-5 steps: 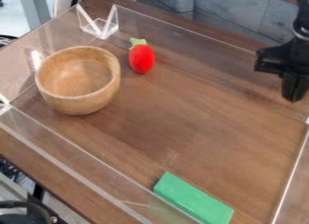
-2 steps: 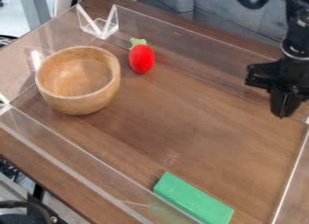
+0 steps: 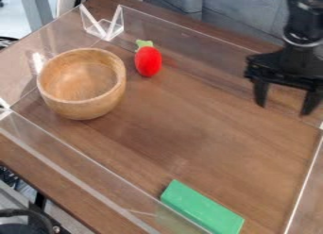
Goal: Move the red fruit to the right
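Observation:
The red fruit [image 3: 147, 59] is a small glossy strawberry-like toy with a green top, lying on the wooden table just right of the wooden bowl [image 3: 81, 83]. My gripper [image 3: 285, 98] hangs over the right side of the table, far from the fruit. Its two black fingers [image 3: 260, 94] point down and stand spread apart, open, with nothing between them.
A flat green block [image 3: 201, 208] lies near the front edge. Clear acrylic walls [image 3: 76, 172] ring the tabletop, and a folded clear piece [image 3: 104, 25] stands at the back left.
The gripper has moved left and slightly down, and its fingers have gone from shut to spread open. The fruit, bowl and block have not moved.

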Controlling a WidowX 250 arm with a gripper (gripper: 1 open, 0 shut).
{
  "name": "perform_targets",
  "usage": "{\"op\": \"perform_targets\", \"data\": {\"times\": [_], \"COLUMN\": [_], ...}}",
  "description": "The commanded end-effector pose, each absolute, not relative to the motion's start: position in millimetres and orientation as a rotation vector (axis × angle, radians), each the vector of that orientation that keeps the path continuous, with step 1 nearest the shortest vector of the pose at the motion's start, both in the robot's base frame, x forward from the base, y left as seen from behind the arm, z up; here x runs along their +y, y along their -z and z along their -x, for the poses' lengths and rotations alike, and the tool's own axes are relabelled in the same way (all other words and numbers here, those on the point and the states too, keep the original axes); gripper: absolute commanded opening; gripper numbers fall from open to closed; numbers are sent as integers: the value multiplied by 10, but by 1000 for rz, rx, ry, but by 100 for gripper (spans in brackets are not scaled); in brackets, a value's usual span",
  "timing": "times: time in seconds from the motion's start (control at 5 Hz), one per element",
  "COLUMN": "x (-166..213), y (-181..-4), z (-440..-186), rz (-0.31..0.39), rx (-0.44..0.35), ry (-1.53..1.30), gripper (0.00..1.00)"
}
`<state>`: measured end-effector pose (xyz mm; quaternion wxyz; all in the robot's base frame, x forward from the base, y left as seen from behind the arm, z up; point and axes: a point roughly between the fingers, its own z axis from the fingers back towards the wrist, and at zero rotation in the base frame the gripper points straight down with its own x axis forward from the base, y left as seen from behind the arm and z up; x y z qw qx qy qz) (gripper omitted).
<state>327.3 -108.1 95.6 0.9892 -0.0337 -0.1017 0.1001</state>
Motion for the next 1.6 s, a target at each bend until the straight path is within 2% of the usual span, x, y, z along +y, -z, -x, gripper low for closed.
{"op": "perform_targets", "data": {"times": [0.0,0.2,0.6,0.8,1.0,1.4], "x": [-837,-486,335,658,914,1133], "y": [-1114,-1057,-1259,-1267,-1251,-1147], "z": [-3290,-3276,-3161,-3126,-3111,-3212], "rz": [71,53,36,31,25,39], "rx": [-268,-279,-288,-283,-280,-266], "ry": [-306,-431,-618,-633,-638,-568], "gripper": [100,100,100,100,100,100]}}
